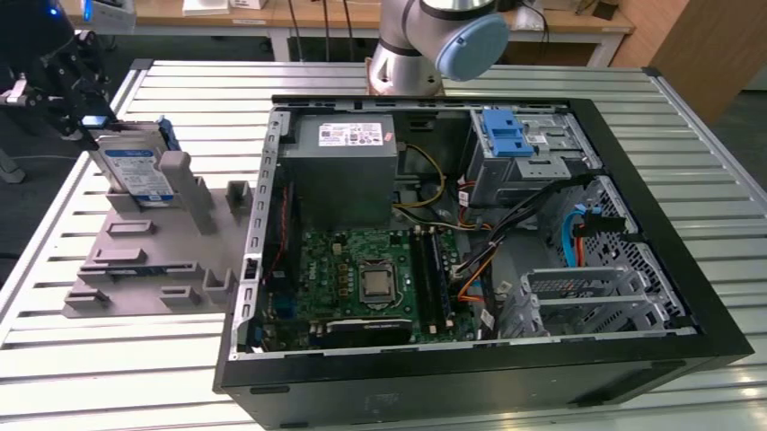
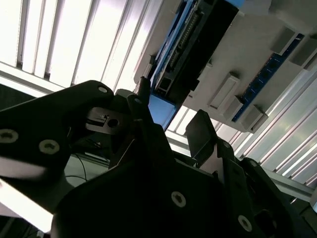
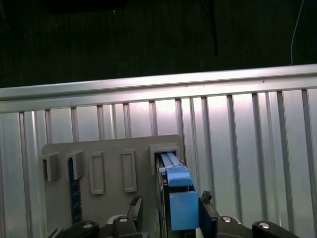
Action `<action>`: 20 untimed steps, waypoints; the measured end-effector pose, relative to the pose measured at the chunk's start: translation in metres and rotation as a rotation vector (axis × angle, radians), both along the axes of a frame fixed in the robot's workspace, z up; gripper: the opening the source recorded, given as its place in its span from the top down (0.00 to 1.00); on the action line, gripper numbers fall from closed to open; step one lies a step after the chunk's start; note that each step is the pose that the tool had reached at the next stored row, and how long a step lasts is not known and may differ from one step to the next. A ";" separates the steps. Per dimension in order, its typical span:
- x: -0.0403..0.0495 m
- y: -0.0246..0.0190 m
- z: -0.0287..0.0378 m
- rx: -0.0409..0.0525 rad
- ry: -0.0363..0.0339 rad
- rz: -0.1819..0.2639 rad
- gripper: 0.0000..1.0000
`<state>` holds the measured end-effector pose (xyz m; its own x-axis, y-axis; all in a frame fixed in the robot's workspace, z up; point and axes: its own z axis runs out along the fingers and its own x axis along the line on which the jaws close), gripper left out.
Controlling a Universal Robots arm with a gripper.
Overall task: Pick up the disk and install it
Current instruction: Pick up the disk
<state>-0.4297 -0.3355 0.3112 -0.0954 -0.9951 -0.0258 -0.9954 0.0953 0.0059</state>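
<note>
The disk (image 1: 129,171) stands on edge in a grey slotted holder (image 1: 144,260) on the exterior view's left, its white-and-blue label showing inside a blue carrier. My black gripper (image 1: 90,124) hovers at the disk's upper end. In the first wrist view the blue carrier edge (image 3: 177,198) sits between my two fingertips (image 3: 136,206), with a gap on the left side only. The gripper (image 3: 171,210) is open and straddles the disk. In the second wrist view the disk's end (image 2: 190,44) lies just beyond the open gripper (image 2: 171,111).
An open computer case (image 1: 671,215) fills the middle of the ribbed metal table (image 1: 204,99). Inside are a grey power supply box (image 1: 341,144), a motherboard (image 1: 372,278) and a drive bay with a blue latch (image 1: 509,135). The arm's base (image 1: 408,54) stands behind the case.
</note>
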 end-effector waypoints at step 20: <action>-0.0005 0.0042 -0.0156 0.0046 0.0004 0.000 0.44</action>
<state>-0.4302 -0.3313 0.2956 -0.0953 -0.9950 -0.0304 -0.9954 0.0952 0.0067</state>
